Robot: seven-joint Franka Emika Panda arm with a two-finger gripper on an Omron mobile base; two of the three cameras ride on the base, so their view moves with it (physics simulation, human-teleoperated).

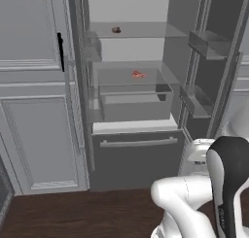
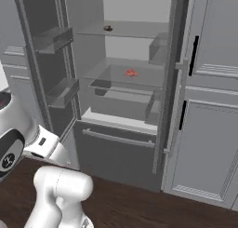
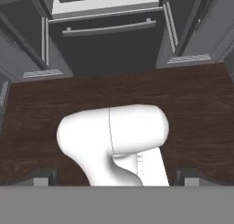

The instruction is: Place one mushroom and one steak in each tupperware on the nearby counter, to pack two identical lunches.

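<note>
A small brown mushroom (image 1: pixel 116 30) (image 2: pixel 108 28) lies on the top glass shelf of the open fridge. One shelf lower rests a red steak (image 1: pixel 138 75) (image 2: pixel 131 73) with white streaks. The tupperware and the counter are out of view. My gripper (image 3: pixel 116 177) points down at the dark wooden floor in front of the fridge. Its fingertips (image 3: pixel 43 177) stand wide apart at the bottom corners of the hand view, open, with nothing held. The arm is folded low, well short of the shelves.
Both fridge doors stand open, with clear bins (image 1: pixel 209 42) (image 2: pixel 53 38) on their inner sides. A clear crisper box (image 1: pixel 136 103) sits under the steak's shelf, above a grey freezer drawer (image 1: pixel 138 157) with a bar handle. Grey panelled cabinets (image 1: pixel 34 135) (image 2: pixel 209 143) flank the fridge.
</note>
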